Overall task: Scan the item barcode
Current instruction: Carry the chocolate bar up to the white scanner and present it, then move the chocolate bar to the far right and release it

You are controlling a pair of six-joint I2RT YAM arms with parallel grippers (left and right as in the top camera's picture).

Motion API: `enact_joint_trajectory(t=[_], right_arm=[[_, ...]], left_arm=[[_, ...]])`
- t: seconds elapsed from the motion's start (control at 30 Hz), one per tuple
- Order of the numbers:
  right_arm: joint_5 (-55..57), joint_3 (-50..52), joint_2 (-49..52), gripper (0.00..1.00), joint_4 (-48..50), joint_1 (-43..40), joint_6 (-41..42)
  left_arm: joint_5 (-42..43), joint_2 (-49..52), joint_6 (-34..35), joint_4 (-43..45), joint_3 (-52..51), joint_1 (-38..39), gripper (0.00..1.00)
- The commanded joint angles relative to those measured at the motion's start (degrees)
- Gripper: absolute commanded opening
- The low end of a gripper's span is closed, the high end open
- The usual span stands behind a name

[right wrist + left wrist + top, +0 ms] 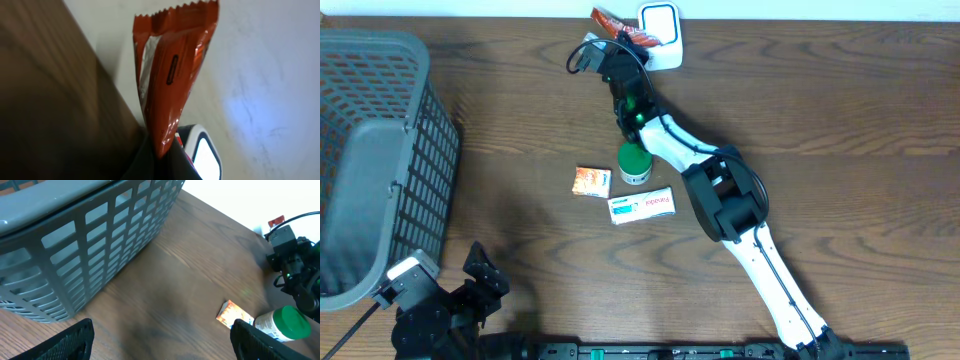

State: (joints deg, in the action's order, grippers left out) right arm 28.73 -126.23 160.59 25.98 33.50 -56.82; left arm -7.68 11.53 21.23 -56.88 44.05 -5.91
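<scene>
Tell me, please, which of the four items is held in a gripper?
The red packet, pinched in the right gripper; the green-capped bottle, orange box and white box sit on the table.

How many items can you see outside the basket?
4: an orange packet in the right gripper at the scanner; a green-capped bottle, a small orange box and a white box on the table. The basket may hide more.

The grey basket (pixel 425 170) runs off the left edge, and the words on the orange packet (pixel 170 75) are too blurry to read.
</scene>
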Motion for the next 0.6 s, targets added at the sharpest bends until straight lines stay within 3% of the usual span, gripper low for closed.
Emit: enact_joint_trajectory(t=[0.0,0.17,0.33,0.57], right_arm=[[0.3,-1.2,-7.1,0.01,-3.4,-0.3,-0.7],[1.9,-1.2,-16.2,0.01,-13.2,-1.3,2.3],[5.0,-1.2,-28.1,0.01,-35.5,-5.4,22.6],[17.6,-1.2,-32.9,0.01,-70.3,-18.6,44.8]], left_arm=[[-0.5,0.0,0.5,-0.1,0.0,-0.2,0.87],[-0.5,0.0,0.5,-0.1,0.0,-0.2,0.87],[-0.5,0.0,0.5,-0.1,0.0,-0.2,0.87],[-0.5,0.0,0.5,-0.1,0.0,-0.2,0.87]])
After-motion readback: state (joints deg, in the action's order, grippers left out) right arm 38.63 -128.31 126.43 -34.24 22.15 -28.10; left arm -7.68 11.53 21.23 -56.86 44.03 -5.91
